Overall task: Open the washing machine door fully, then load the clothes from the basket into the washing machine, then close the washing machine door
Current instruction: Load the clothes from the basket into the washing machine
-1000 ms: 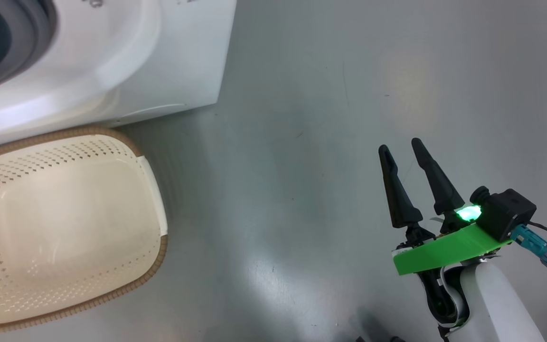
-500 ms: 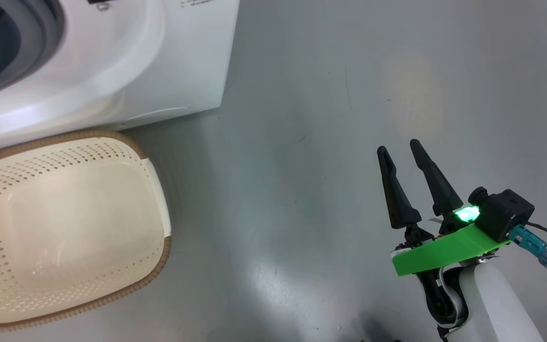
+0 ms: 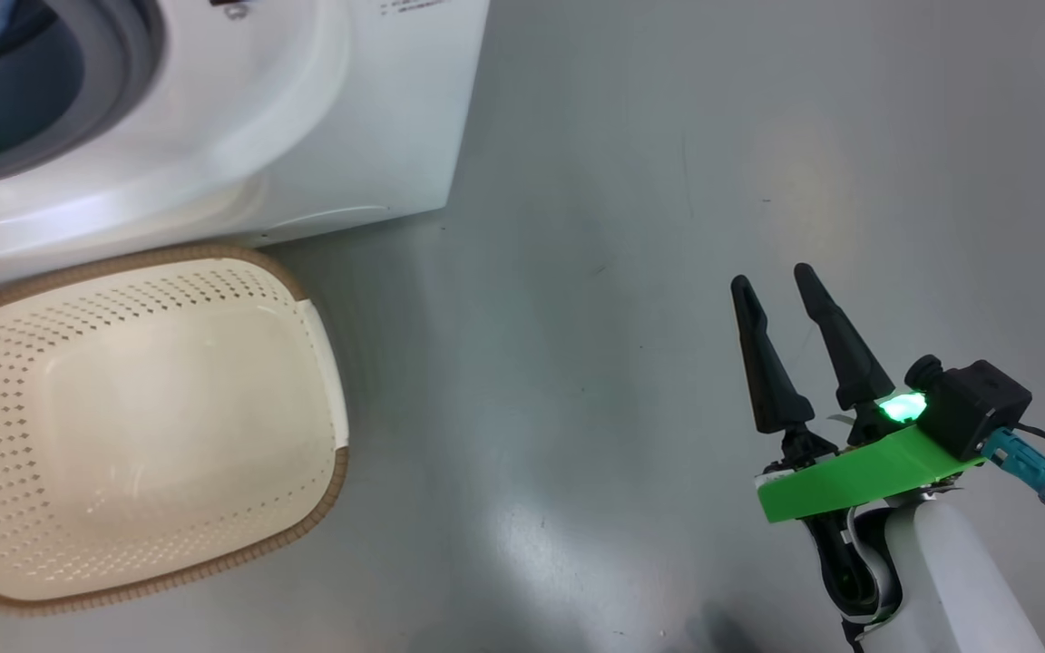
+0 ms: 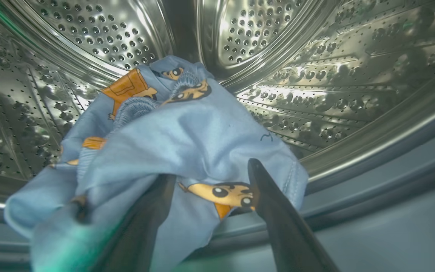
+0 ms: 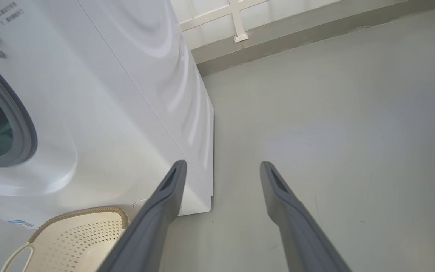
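Left wrist (close) looks inside washing machine (image 4: 315,75)

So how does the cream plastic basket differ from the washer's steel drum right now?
The cream plastic basket sits on the floor showing no clothes; the steel drum holds a light blue printed garment. Basket is slightly glossy with a brown woven rim; drum is mirror-shiny. Both are perforated.

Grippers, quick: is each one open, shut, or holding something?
Left gripper: open inside the drum, clothes draped over it, not clamped.
Right gripper: open, holding nothing.
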